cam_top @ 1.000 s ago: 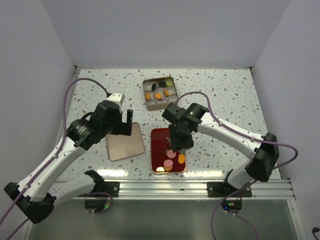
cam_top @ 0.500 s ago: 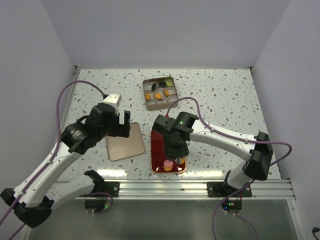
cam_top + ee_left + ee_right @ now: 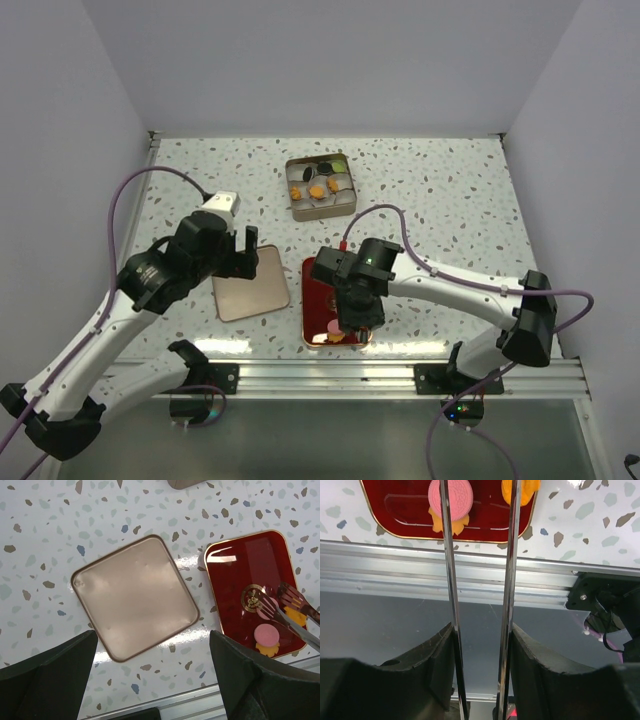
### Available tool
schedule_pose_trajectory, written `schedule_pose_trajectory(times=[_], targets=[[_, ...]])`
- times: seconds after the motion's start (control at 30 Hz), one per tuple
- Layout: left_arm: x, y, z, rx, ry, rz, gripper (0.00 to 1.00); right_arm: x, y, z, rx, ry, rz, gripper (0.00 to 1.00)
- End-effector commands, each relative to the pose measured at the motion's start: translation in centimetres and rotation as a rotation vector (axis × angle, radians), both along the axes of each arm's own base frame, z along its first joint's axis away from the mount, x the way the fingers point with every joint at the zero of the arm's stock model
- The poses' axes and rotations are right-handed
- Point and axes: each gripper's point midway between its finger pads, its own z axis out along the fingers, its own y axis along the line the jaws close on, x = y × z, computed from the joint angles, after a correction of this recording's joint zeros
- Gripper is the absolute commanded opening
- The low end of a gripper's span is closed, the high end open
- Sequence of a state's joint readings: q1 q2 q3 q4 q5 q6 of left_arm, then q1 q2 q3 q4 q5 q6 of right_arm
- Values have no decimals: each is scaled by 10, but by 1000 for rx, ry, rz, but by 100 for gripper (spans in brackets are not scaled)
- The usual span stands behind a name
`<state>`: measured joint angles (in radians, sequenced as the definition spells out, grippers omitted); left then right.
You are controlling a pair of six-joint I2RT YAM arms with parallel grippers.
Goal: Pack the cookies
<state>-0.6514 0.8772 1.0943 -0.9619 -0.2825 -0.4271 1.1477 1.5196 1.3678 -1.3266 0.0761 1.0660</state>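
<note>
right fingers (image 3: pixel 436 662) pinch the handles of the metal tongs (image 3: pixel 448 580). right gripper (image 3: pixel 358 300) hangs low over the near end of the red tray (image 3: pixel 235 575). the tong blades stand apart.

cookies (image 3: pixel 266 634) left to pack sit at the tray's near end: a pink disc (image 3: pixel 451 497) overlapping an orange piece (image 3: pixel 440 524), a second pink disc just beyond them, and another orange one (image 3: pixel 522 487) just right of them. in the right wrist view one blade crosses the pink disc and the other crosses the right orange one. contact is hard to read from here; the tips may be just above them.

open tin (image 3: pixel 322 211) is far of the tray, well apart from it, with orange, black and green cookies (image 3: pixel 316 190) inside. its lid (image 3: pixel 135 597) lies flat on the worktop (image 3: pixel 450 200), just left of the tray.

left gripper (image 3: pixel 153 640) hovers over the lid, fingers spread wide, holding nothing.

step in hand, by my reading: tong one cookie off the tray. to do it well, centre both blades on a single disc, not straddling two. the pink one on top looks the cleaner pick. close gently on its edges, lift straight up, and keep the tongs level on the way to the tin.
</note>
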Motion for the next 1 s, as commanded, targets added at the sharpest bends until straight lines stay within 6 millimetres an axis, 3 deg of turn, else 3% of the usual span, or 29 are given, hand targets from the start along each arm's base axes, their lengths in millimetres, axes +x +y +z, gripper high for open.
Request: schedule_pose_trajectory(times=[0.0, 0.3, 0.67, 0.8, 0.97], targets=[[-2, -3, 2, -22, -7, -10, 100, -10, -5, 6, 6, -17, -40, 46], [-9, -5, -3, -31, 1, -38, 100, -29, 21, 2, -2, -6, -7, 46], [-16, -7, -5, -5, -15, -72, 100, -42, 22, -10, -28, 13, -37, 34], [-15, -12, -3, 10, -20, -89, 100, -35, 23, -1, -35, -18, -35, 32], [-12, -16, -3, 23, -18, -95, 100, -19, 28, 27, -23, -87, -31, 30]])
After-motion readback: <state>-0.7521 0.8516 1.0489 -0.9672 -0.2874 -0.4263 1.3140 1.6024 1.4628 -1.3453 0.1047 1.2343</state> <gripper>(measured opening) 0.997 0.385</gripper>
